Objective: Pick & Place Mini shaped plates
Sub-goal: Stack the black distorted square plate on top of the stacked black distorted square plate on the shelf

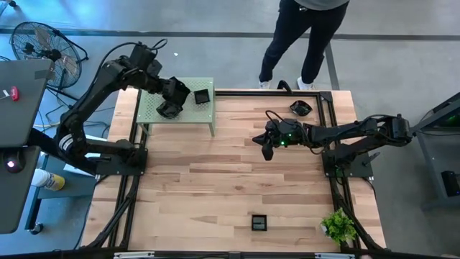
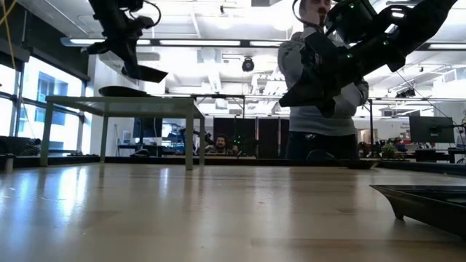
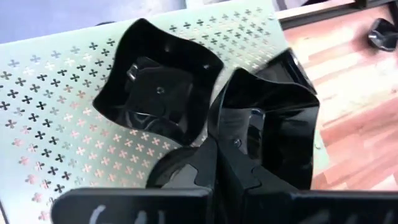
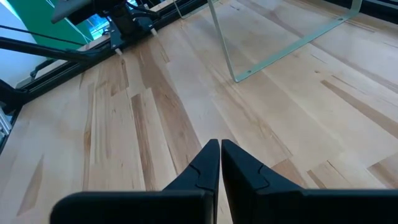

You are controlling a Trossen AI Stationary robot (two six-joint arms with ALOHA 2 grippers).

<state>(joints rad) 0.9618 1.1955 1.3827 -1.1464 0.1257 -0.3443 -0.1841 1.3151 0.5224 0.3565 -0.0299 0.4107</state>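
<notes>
On the left, the left end effector (image 1: 164, 88) hangs over the pale green perforated metal stand (image 1: 154, 108) at about eleven o'clock on the wooden surface (image 1: 215, 180). Its fingers are pinched on the wall of a glossy black square-ish mini plate with a wavy rim (image 3: 280, 118), held tilted just above the stand top. A second glossy black wavy-rimmed mini plate (image 3: 158, 87) lies flat on the stand right beside the held one, seemingly touching it at the rim, and a small black square dish (image 1: 202, 95) sits further along the stand toward three o'clock from the end effector. The move in hand looks like a set-down, and it turns on this: the held plate should drop onto its neighbour, not onto the bare stand top.

At six o'clock, a flat black square plate (image 1: 259, 222) waits near the front edge. The right end effector (image 1: 267, 147) hovers empty over mid-surface, fingers closed together. A black rounded plate (image 1: 300, 108) lies at one o'clock from it, much nearer to this arm than to the left.
</notes>
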